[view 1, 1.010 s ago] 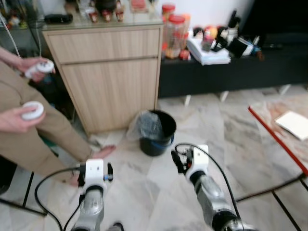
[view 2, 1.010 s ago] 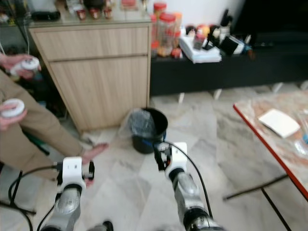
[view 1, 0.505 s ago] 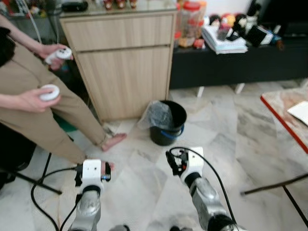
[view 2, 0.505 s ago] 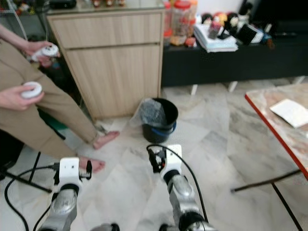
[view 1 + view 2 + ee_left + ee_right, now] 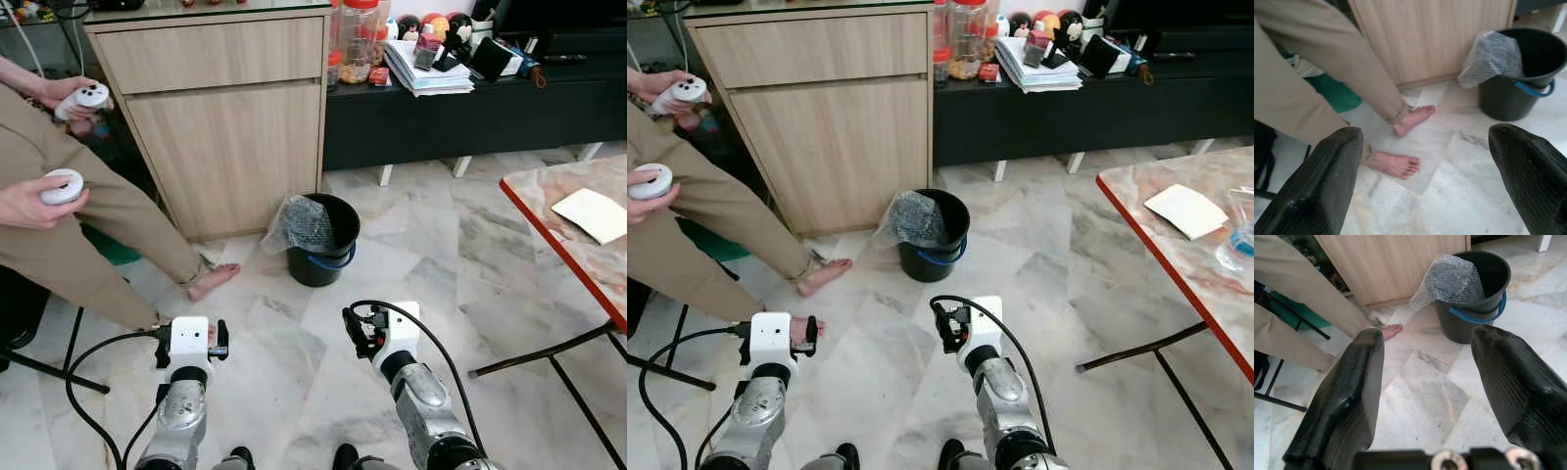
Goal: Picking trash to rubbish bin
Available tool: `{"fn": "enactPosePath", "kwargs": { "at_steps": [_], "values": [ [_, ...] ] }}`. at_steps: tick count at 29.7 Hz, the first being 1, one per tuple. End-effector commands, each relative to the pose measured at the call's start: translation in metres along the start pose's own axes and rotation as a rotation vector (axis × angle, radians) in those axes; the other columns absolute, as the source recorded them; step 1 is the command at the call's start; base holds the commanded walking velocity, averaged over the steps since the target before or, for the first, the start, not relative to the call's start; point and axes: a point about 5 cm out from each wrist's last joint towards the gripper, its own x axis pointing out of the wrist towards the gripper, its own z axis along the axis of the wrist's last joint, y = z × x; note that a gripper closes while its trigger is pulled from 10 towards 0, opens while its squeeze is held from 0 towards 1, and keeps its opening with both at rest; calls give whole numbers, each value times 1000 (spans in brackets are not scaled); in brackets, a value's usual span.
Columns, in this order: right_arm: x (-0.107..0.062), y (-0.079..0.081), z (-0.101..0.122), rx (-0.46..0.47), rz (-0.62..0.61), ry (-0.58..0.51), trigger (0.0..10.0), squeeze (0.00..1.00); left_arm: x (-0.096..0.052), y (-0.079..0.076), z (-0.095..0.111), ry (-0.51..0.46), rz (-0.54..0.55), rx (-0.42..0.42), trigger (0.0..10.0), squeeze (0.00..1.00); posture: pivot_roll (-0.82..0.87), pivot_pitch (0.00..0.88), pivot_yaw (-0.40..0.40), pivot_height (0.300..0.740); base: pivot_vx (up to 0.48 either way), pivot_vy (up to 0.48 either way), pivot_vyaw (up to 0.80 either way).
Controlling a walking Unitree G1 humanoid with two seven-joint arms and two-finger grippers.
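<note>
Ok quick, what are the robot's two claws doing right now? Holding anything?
Left claw: open, holding nothing.
Right claw: open, holding nothing.

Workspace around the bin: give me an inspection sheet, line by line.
Surface: marble floor.
Job's things: black bucket with blue handle, bubble wrap draped over its rim.
Clutter: white paper on red-edged table.
Grippers: left gripper open, holding nothing; right gripper open, holding nothing.
Cables: black cables looping from both wrists.
Surroundings: barefoot person holding controllers, wooden cabinet.
</note>
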Motion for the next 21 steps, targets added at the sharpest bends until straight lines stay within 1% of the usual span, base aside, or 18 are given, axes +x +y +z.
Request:
{"fn": "enactPosePath", "kwargs": {
  "at_steps": [1, 2, 7, 8, 10, 13, 18, 21],
  "values": [
    [-1, -1, 1, 10, -17, -24, 10000, 0, 1, -1, 0, 3, -24, 20, 10000, 0, 16, 150, -6, 740, 0, 0, 0],
    [-2, -1, 1, 10, -19, -22, 10000, 0, 1, -1, 0, 4, -25, 21, 10000, 0, 8, 137, -8, 740, 0, 0, 0],
    [1, -1, 5, 2, -17, -32, 10000, 0, 5, 1, 5, -3, -23, 21, 10000, 0, -25, 134, -21, 740, 0, 0, 0],
    [2, -3, 9, -5, -13, -42, 10000, 0, 7, -1, 5, 1, -16, 12, 10000, 0, -28, 134, -25, 740, 0, 0, 0],
    [2, -3, 10, -7, -12, -45, 10000, 0, 7, -2, 6, 2, -14, 10, 10000, 0, -28, 134, -25, 740, 0, 0, 0],
    [3, -6, 12, -16, -10, -39, 10000, 0, 8, -10, 9, -6, -21, -4, 10000, 0, 1, 118, -45, 740, 0, 0, 0],
    [7, -7, 17, -19, -16, -50, 10000, 0, 10, -11, 11, -10, -27, -9, 10000, 0, 1, 85, -24, 740, 0, 0, 0],
    [8, -10, 22, -18, -36, -65, 10000, 0, 11, -11, 9, 9, -33, -8, 10000, 0, -11, 65, -5, 740, 0, 0, 0]
  ]
}}
